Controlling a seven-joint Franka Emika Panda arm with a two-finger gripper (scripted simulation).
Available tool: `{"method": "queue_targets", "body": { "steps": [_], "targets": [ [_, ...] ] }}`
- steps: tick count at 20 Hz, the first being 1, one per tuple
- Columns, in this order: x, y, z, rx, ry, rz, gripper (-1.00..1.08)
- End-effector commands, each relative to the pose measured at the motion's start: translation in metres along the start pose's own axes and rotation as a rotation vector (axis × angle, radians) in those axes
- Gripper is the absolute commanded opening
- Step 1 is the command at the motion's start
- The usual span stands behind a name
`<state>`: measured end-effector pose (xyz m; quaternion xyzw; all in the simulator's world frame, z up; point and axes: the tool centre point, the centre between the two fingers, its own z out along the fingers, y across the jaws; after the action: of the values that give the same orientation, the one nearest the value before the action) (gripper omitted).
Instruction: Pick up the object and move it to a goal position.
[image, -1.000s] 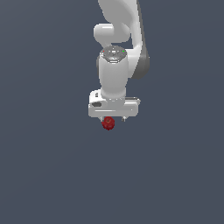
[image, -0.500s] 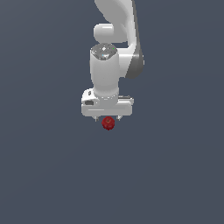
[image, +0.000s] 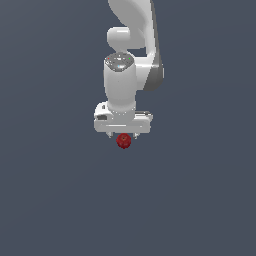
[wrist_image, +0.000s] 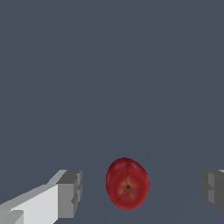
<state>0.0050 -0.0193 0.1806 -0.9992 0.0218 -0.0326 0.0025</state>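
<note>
The object is a small dark-red lumpy ball (image: 123, 141) lying on the flat grey ground. My white gripper (image: 123, 137) hangs straight above it, with the fingertips just over the ball's sides. In the wrist view the ball (wrist_image: 127, 183) lies between the two grey fingertips, closer to one pad (wrist_image: 70, 192) than to the other pad (wrist_image: 213, 189). There are clear gaps on both sides. The gripper (wrist_image: 141, 191) is open and touches nothing.
A plain dark grey-blue ground (image: 55, 200) fills both views. The white arm (image: 131, 45) rises behind the gripper toward the top of the exterior view. No other objects or goal marker show.
The gripper has shifted toward the exterior view's left and lowered a little, ending centred over the ball. The ball has not moved.
</note>
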Motion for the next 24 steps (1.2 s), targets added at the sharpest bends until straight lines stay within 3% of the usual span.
{"method": "queue_targets", "body": {
  "steps": [1,17,24],
  "targets": [
    [-0.004,0.000,0.005,0.000,-0.004,0.032,1.00],
    [-0.054,0.003,0.061,-0.012,-0.048,0.402,1.00],
    [-0.069,0.005,0.075,-0.021,-0.058,0.508,1.00]
  ]
}}
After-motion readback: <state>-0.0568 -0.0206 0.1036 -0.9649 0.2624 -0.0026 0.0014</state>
